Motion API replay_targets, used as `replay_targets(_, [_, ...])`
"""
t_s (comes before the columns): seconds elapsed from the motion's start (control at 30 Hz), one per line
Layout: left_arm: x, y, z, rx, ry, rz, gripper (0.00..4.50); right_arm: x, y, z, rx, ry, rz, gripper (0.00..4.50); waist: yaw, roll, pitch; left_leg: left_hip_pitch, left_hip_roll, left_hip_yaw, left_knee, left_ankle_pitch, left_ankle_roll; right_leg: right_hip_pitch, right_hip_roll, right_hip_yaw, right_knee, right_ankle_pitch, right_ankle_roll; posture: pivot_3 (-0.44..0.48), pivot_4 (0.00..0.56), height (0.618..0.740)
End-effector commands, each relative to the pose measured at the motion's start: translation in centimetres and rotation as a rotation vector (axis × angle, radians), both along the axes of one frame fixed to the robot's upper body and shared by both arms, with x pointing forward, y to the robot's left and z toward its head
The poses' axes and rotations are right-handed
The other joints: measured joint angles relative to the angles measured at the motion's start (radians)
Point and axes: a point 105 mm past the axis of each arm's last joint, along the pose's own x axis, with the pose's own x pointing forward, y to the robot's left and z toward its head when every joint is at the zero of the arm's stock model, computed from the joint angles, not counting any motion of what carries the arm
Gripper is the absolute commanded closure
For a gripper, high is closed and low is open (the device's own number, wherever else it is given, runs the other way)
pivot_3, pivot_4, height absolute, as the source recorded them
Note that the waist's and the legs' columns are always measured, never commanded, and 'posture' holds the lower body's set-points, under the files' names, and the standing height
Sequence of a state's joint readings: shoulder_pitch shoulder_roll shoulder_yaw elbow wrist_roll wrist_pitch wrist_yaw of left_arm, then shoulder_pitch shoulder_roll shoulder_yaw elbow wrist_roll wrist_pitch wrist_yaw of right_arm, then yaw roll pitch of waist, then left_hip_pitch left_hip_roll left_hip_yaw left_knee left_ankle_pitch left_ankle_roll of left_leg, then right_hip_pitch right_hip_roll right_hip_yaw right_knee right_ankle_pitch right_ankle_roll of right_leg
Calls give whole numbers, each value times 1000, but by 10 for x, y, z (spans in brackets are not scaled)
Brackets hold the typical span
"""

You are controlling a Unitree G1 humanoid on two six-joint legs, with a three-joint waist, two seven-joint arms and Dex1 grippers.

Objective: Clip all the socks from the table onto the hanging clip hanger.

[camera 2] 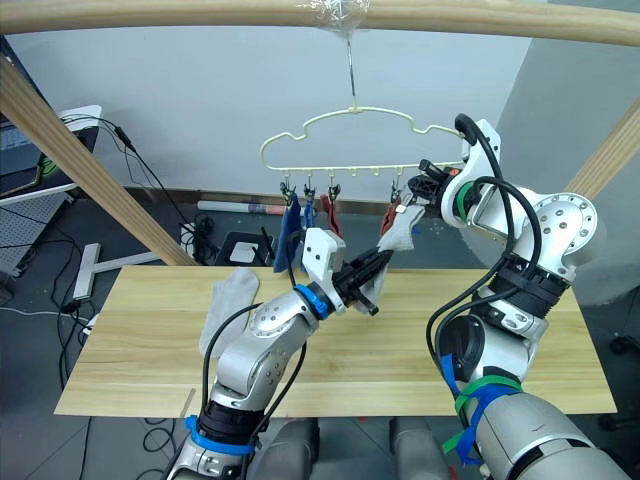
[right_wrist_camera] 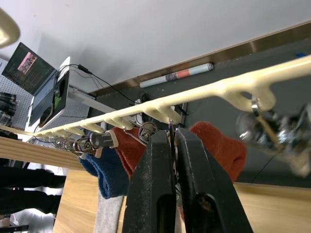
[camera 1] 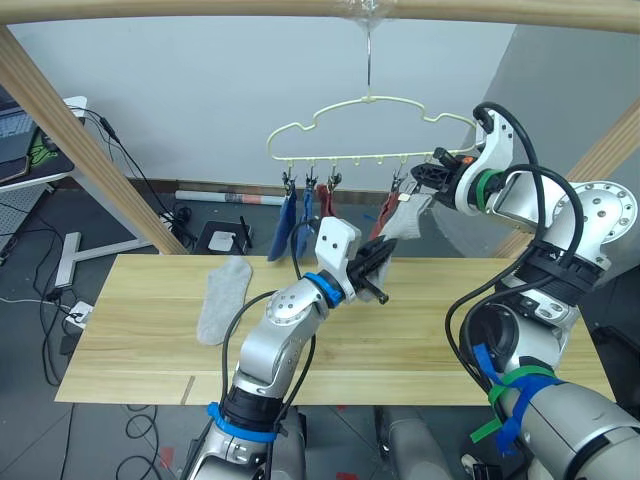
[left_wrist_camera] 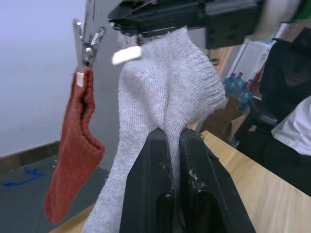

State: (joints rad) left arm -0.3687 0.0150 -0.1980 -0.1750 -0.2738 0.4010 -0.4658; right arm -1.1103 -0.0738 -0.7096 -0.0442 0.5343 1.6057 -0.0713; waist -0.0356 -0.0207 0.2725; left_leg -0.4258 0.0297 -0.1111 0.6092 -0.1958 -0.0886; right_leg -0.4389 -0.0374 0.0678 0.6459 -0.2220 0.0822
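The pale yellow clip hanger (camera 1: 350, 157) hangs by its hook from a wooden pole. Two blue socks (camera 1: 285, 226) and two rust red socks (camera 1: 387, 213) hang from its clips. A light grey sock (camera 1: 405, 222) stretches between my grippers: my left gripper (camera 1: 383, 256) is shut on its lower part (left_wrist_camera: 165, 97), and my right gripper (camera 1: 426, 180) is at its top edge, shut on a small metal clip (right_wrist_camera: 170, 132) under the hanger bar (right_wrist_camera: 204, 92). A second light grey sock (camera 1: 222, 297) lies flat on the table (camera 1: 420, 340) at the left.
Wooden frame poles run overhead (camera 1: 250, 8), slant down at the left (camera 1: 80, 140) and at the right (camera 1: 600, 160). Behind the table on the floor lie cables, a rolled tube (camera 1: 230, 197) and a black box (camera 1: 225, 238).
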Motion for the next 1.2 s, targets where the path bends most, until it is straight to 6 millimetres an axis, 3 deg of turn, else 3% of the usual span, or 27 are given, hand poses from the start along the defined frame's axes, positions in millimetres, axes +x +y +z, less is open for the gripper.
replay_targets(0.03, [1, -3, 12, -30, -41, -6, 4470, -2, -9, -3, -2, 11, -46, 4500, 1, 0, 0, 0, 0, 0, 0, 0, 0, 0, 0, 0, 0, 0, 0, -32, 255, 740])
replay_targets(0.27, [5, -1, 8, 1, -43, 12, 4470, -4, -7, 0, 21, 8, -45, 4500, -1, 0, 0, 0, 0, 0, 0, 0, 0, 0, 0, 0, 0, 0, 0, -38, 256, 740])
replay_targets(0.37, [5, -2, 9, -2, -45, 7, 4500, -4, -7, 3, 46, 4, -38, 3633, -2, 0, 0, 0, 0, 0, 0, 0, 0, 0, 0, 0, 0, 0, 0, -43, 258, 740])
replay_targets(0.7, [3, -9, 15, -20, -52, -21, 4500, -10, -18, 21, 109, -55, -10, 36, -24, 0, 0, -1, 0, 0, 0, 0, 0, -1, 0, 0, 0, 0, 0, -41, 260, 740])
replay_targets(0.8, [4, -15, 10, -49, 16, -41, 4500, -25, -22, 29, 125, -143, 84, 36, -21, 0, 0, -1, 0, 0, 0, 0, 0, -1, 0, 0, 0, 0, 0, -52, 260, 740])
replay_targets(0.93, [10, -17, 7, -102, 91, -44, 4500, -43, -31, 23, 23, -193, 134, 36, -24, 0, 0, -2, 0, 0, 0, 0, 1, -1, 0, 1, -1, 0, 0, -70, 260, 740])
replay_targets(1.03, [13, -18, 5, -117, 118, -54, 3628, -51, -34, 21, -54, -218, 134, 0, -34, 1, 0, -2, 0, 0, 0, 0, 1, -2, 0, 1, 0, -2, 3, -87, 263, 740])
replay_targets(1.2, [19, -17, -4, -98, 141, -65, 2095, -65, -36, -1, -266, -279, 36, 0, -49, 1, 0, -1, 0, 0, 0, 0, 1, -1, 1, 1, 0, -3, 5, -96, 264, 740])
